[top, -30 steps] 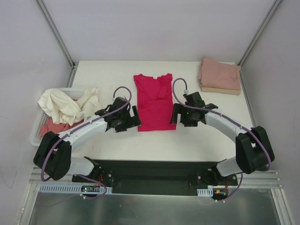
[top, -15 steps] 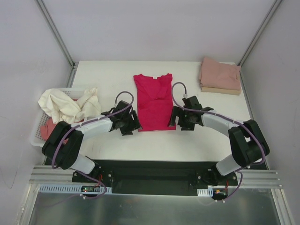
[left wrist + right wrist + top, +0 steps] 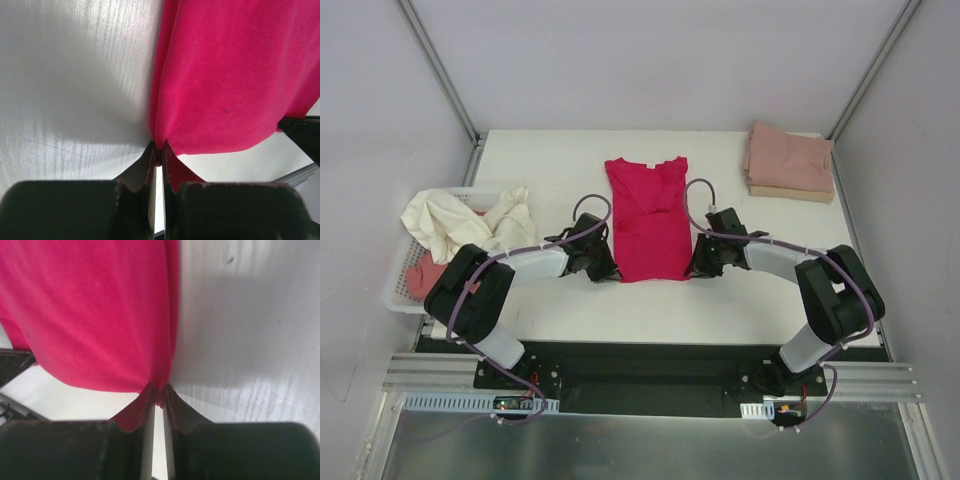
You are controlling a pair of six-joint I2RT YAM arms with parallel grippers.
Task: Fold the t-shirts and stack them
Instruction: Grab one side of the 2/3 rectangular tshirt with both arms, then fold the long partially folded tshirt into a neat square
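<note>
On table, one crimson t-shirt

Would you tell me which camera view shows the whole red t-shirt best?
The top external view: the red t-shirt lies there whole, collar to hem. Each wrist view shows only the lower part, its bottom corners pinched in the left gripper and the right gripper respectively.

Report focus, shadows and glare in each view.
Top external: evenly lit, sharp, crimson t-shirt clear. Left wrist: left tool dark and blurred up close, soft shadow on the table. Right wrist: right tool equally blurred, table shadowed beside the fabric.
</note>
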